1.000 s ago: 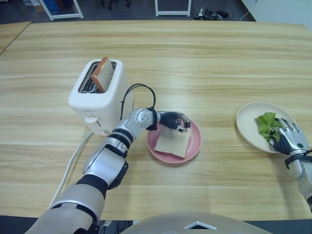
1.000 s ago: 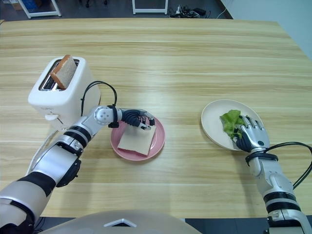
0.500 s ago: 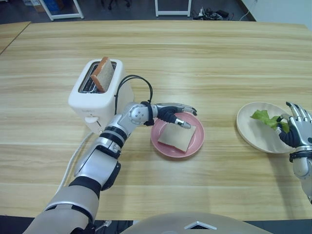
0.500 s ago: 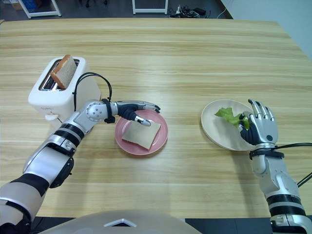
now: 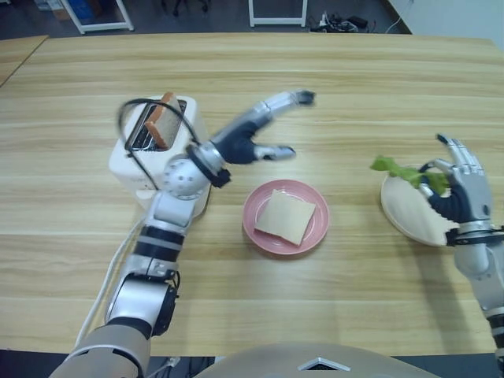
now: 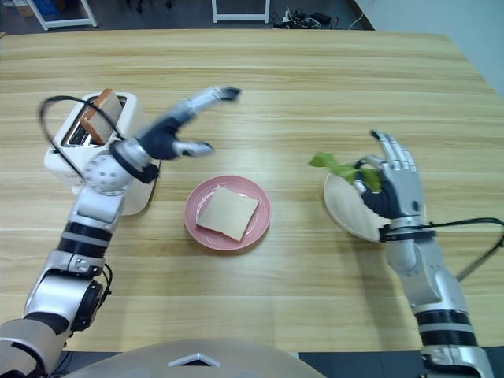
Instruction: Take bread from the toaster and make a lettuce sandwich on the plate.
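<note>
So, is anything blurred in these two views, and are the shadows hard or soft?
Left eye view: the left hand is smeared, the bread slice on the pink plate is crisp. Right eye view: the same smear; the lettuce in the right hand is slightly soft. Shadows in both views are faint, soft-edged.

No text, label, number or sign is showing clearly enough to be read anywhere in either view.
</note>
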